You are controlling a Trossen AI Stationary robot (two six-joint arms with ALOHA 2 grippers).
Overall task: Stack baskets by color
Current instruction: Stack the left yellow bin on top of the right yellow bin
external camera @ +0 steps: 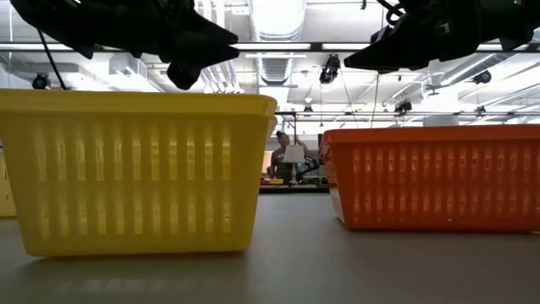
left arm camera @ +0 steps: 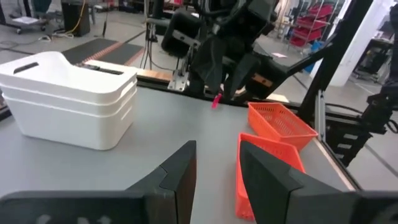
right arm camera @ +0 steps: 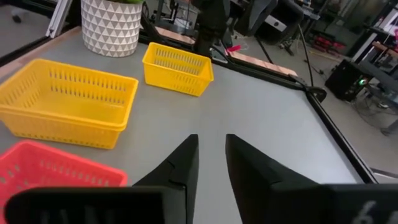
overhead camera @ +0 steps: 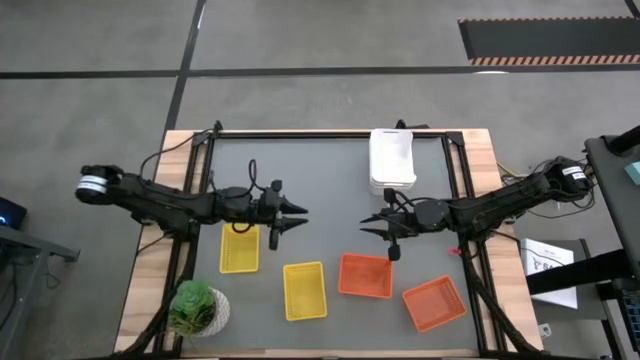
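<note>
The white stack (overhead camera: 392, 160) sits at 1 o'clock, done. Both grippers hang empty with a small gap between fingers: left (overhead camera: 290, 218) near a yellow basket (overhead camera: 240, 248), right (overhead camera: 378, 226) above an orange basket (overhead camera: 365, 275). Best grab one rim and lift straight up.

Left pincer (overhead camera: 296, 218) and right pincer (overhead camera: 370, 226) both parted, tips facing, empty.
</note>
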